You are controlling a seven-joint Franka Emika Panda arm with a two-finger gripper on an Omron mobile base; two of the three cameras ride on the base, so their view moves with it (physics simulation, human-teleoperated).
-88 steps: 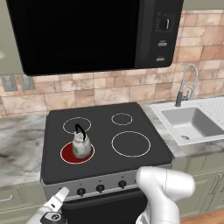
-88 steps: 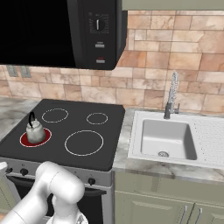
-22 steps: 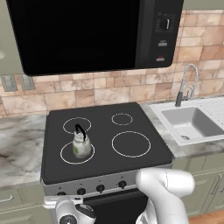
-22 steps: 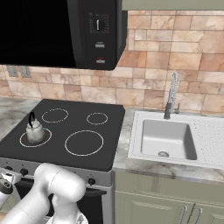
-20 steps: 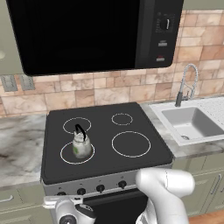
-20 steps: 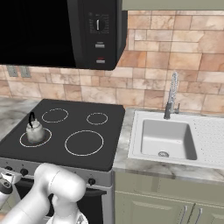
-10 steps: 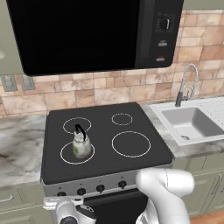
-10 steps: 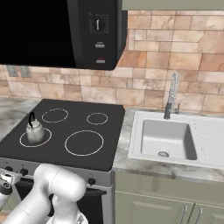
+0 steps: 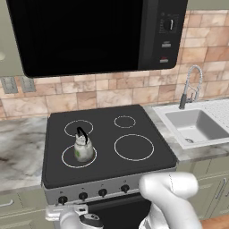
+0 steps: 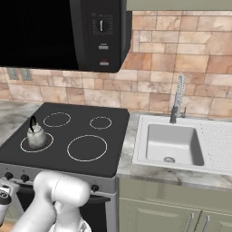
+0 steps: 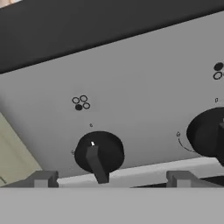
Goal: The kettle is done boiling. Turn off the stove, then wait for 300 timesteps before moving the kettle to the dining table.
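Below the stove (image 9: 107, 147) front, fingers (image 11: 43, 178) spread wide flanking a black knob (image 11: 99, 153), kettle (image 9: 83, 147) behind.

A home kitchen: a stove (image 9: 107, 147) under a microwave (image 9: 89, 33), sink (image 9: 194, 127) to its right, tiled wall (image 10: 181, 54), marble counter (image 9: 20, 147).

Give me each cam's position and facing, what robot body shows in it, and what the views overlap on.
Left base view: behind-left, looking down over the black glass four-burner stove; white arm lower right, gripper at the grey front panel.
Right base view: behind-right, facing stove and steel sink; white arm lower left.
Hand view: close on the front panel, black left knob between the open fingertips.
Shared: both base views show the small pale grey-green kettle on the front-left burner, the black microwave and the sink.
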